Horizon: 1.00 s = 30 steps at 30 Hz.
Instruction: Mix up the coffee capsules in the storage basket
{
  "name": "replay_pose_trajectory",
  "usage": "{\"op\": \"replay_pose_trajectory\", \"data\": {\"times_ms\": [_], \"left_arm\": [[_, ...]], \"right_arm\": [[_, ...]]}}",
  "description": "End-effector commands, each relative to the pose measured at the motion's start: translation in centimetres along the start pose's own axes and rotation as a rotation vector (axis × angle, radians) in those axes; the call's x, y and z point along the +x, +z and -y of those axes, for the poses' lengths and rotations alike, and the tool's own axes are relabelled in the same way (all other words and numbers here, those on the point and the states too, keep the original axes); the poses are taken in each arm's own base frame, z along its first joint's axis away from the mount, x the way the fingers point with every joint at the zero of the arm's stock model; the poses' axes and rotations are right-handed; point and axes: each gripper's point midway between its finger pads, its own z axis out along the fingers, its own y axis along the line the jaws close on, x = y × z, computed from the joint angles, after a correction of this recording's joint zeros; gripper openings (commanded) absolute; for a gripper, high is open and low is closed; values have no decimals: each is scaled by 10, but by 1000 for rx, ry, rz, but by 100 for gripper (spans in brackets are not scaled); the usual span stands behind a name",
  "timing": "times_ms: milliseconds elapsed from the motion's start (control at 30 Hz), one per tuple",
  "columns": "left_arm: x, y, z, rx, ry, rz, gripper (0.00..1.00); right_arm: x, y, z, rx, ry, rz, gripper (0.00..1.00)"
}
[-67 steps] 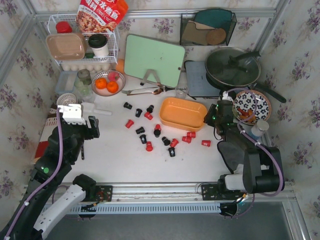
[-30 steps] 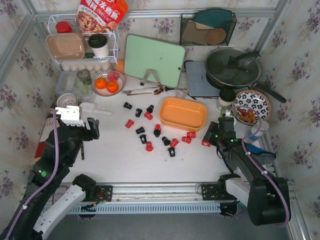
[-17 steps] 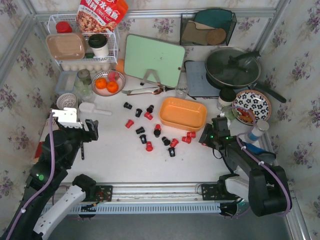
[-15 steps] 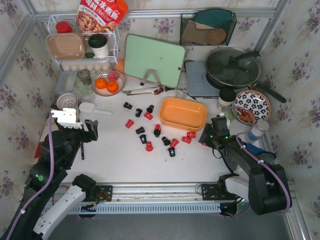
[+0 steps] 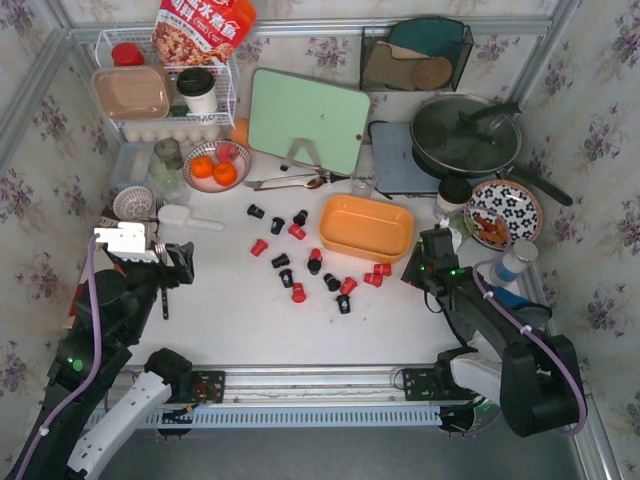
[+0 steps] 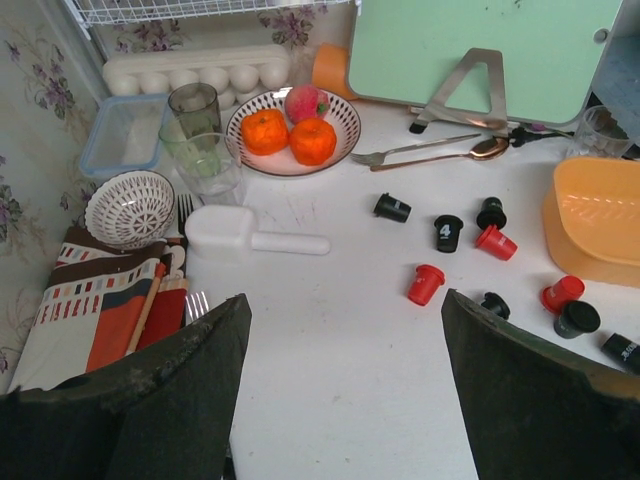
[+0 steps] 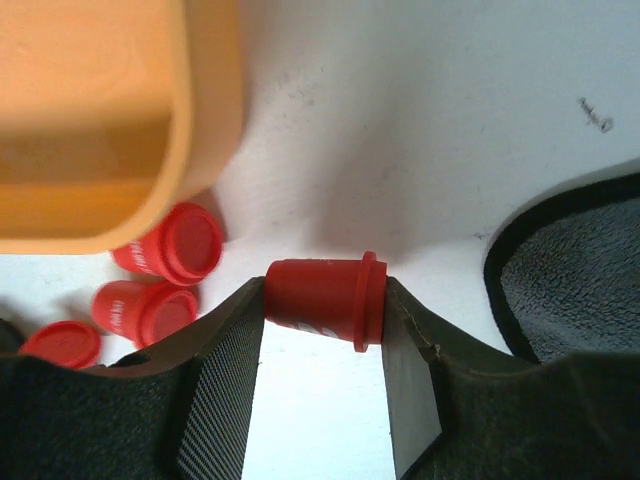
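Note:
The orange storage basket stands mid-table and looks empty; it also shows in the left wrist view and the right wrist view. Several red and black coffee capsules lie scattered on the white table left of and in front of it. My right gripper is low at the basket's right front corner, shut on a red capsule lying sideways between the pads. More red capsules lie beside it. My left gripper is open and empty, well left of the capsules.
A green cutting board, a bowl of oranges, a spoon, a pan, a patterned plate and a wire rack line the back. A white scoop and a striped cloth lie left. A dark mat lies right.
My right gripper has come down from beside the patterned plate to the red capsule right of the basket and shut on it. My left arm has drifted slightly left and nearer.

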Motion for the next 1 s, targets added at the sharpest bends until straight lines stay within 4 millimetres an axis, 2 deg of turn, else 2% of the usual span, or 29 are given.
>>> {"op": "replay_pose_trajectory", "data": {"times_ms": [0,233,367,467,600,800,967], "left_arm": [[-10,1,0,-4,-7,41,80],[-8,4,1,0,-2,30,80],[-7,5,1,-1,2,26,80],[-5,6,1,-3,4,20,80],[-4,8,2,0,7,14,80],[-2,11,5,8,10,3,80],[-1,12,7,13,12,-4,80]], "right_arm": [[-28,-14,-3,17,-19,78,35],[-93,-52,-37,-44,-42,257,35],[-113,-57,-65,-89,-113,332,37],[-112,-47,-81,-103,-157,318,38],[-100,-25,-95,-121,-180,272,40],[-86,-3,-100,-112,-203,225,43],[-78,8,-96,-84,-224,185,51]]}}
